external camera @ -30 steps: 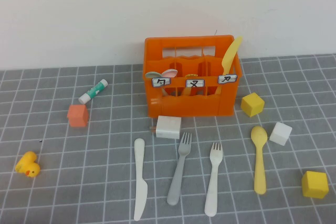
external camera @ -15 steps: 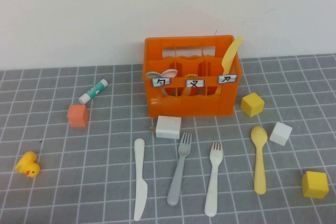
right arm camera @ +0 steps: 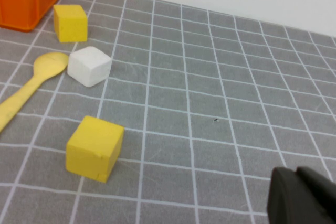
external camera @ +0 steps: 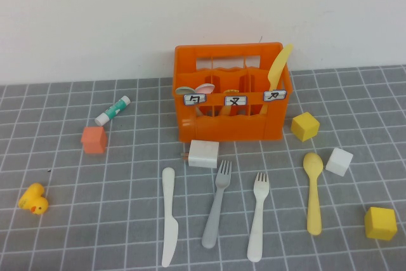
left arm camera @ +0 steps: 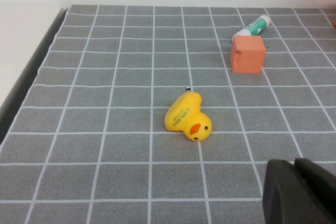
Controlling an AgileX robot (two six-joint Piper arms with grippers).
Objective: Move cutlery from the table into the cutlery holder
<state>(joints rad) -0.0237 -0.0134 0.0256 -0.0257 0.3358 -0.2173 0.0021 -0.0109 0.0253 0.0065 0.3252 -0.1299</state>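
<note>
High view is showing 4 cutlery pieces lying before the cutlery holder (external camera: 231,115); left end effector (left arm camera: 299,190) and right end effector (right arm camera: 302,195) are idling closed, yellow spoon (right arm camera: 31,85) ahead of the right one, needing opening first

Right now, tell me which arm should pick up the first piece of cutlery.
Right, probably. The right gripper, fingers shut, hangs near the yellow plastic spoon. The left gripper, also shut, hangs by the yellow rubber duck, away from the cutlery.
</note>
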